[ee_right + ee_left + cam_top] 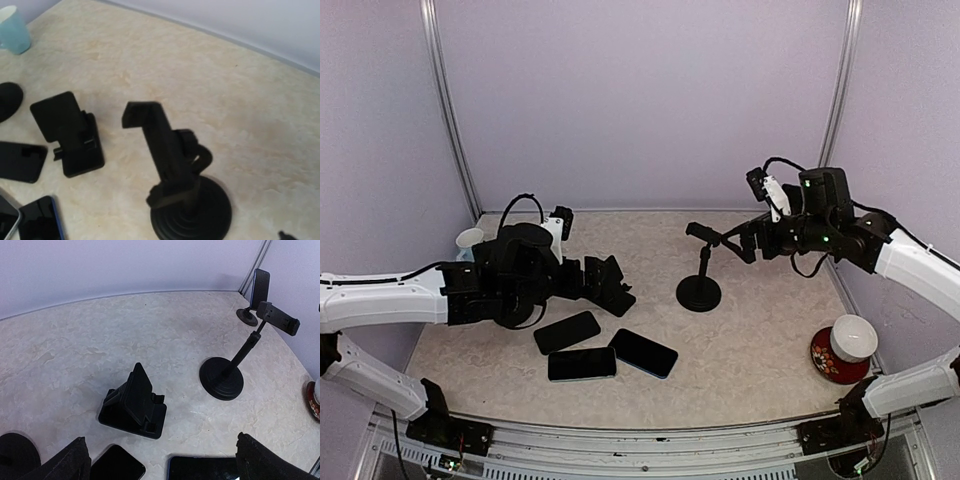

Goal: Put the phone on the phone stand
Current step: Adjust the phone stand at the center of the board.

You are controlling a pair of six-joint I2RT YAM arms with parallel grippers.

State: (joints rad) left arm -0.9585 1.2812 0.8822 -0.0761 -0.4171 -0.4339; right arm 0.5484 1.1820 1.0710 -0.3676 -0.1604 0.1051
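Phone [643, 352] — flat, glossy black slab

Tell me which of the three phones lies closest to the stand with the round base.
The rightmost phone, the one with the blue edge. The middle phone and the left phone both lie farther from the round-base stand.

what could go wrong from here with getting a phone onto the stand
The three phones lie close together near the open left tool, so a grasp on one may shove its neighbours. The open right tool hangs right beside the clamp of the pole stand; a bump could tip or slide it on its small round base.
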